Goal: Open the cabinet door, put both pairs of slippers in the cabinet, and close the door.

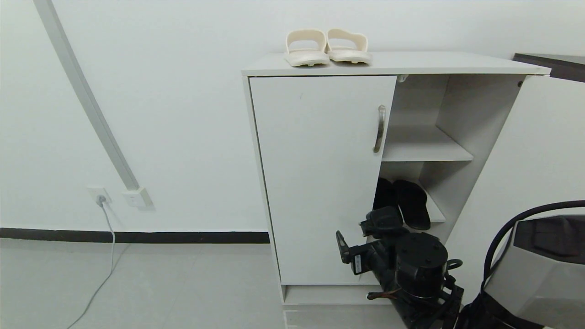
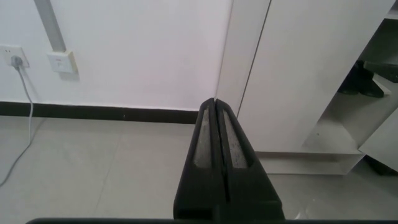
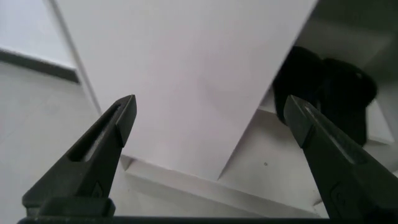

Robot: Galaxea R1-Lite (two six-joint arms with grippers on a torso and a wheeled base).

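A cream pair of slippers [image 1: 327,48] stands on top of the white cabinet [image 1: 434,63]. The left door [image 1: 320,183] with its metal handle [image 1: 380,129] is closed; the right door [image 1: 525,173] is swung open. A black pair of slippers [image 1: 406,203] lies on the lower shelf, and in the right wrist view the black pair [image 3: 329,87] shows past the closed door's edge. My right gripper [image 1: 358,235] hangs open and holds nothing, low in front of the closed door's right edge [image 3: 210,106]. My left gripper [image 2: 216,109] is shut on nothing, pointing at the cabinet's left side [image 2: 249,62].
A wall socket [image 1: 100,197] with a cable running down to the floor and a switch box [image 1: 136,197] sit left of the cabinet, under a slanted grey conduit [image 1: 82,91]. Bare tiled floor [image 1: 137,283] lies to the left. A dark piece of furniture [image 1: 553,64] stands behind the open door.
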